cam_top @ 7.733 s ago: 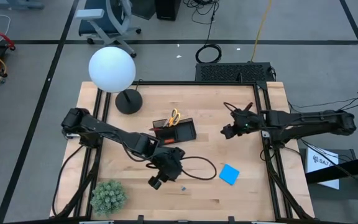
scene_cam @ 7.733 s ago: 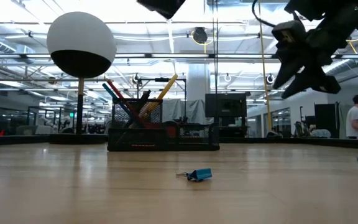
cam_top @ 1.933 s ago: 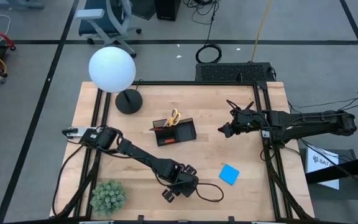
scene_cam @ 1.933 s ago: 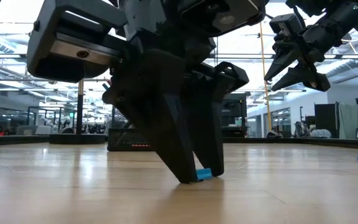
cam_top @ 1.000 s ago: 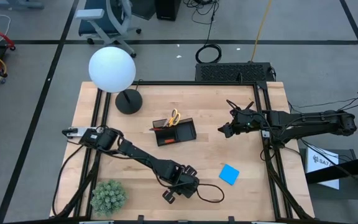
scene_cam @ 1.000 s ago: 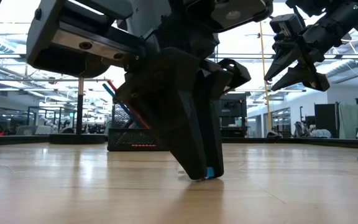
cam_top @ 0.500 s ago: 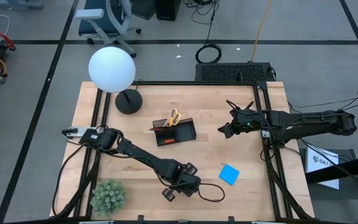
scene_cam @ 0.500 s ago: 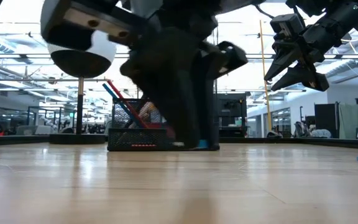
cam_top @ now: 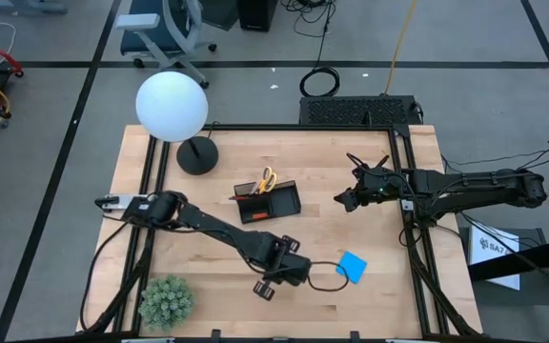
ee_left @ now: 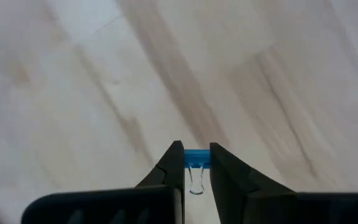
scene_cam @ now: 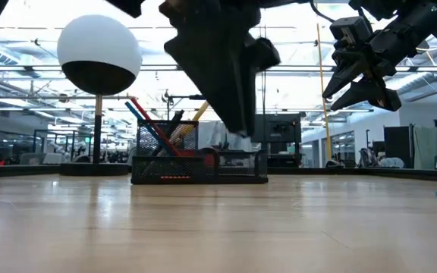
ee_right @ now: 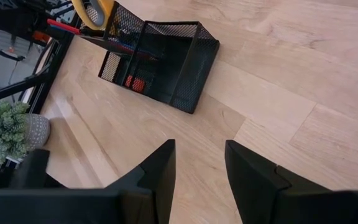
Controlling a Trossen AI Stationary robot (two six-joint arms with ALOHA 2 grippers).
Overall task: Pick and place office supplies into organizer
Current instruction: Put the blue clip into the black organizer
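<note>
i'm holding the left gripper [ee_left: 196, 163] off the table near the front edge, fingers pinching a small blue binder clip [ee_left: 196, 158] narrow between them. the organizer [cam_top: 268, 200] is sitting at about 11 o'clock from it, well apart, with scissors [cam_top: 267, 178] and pens standing in it. the blue note pad [cam_top: 352, 267] is lying at 3 o'clock, near. right gripper [ee_right: 199, 163] is hovering at the right side, fingers parted, gripping nothing.
</note>
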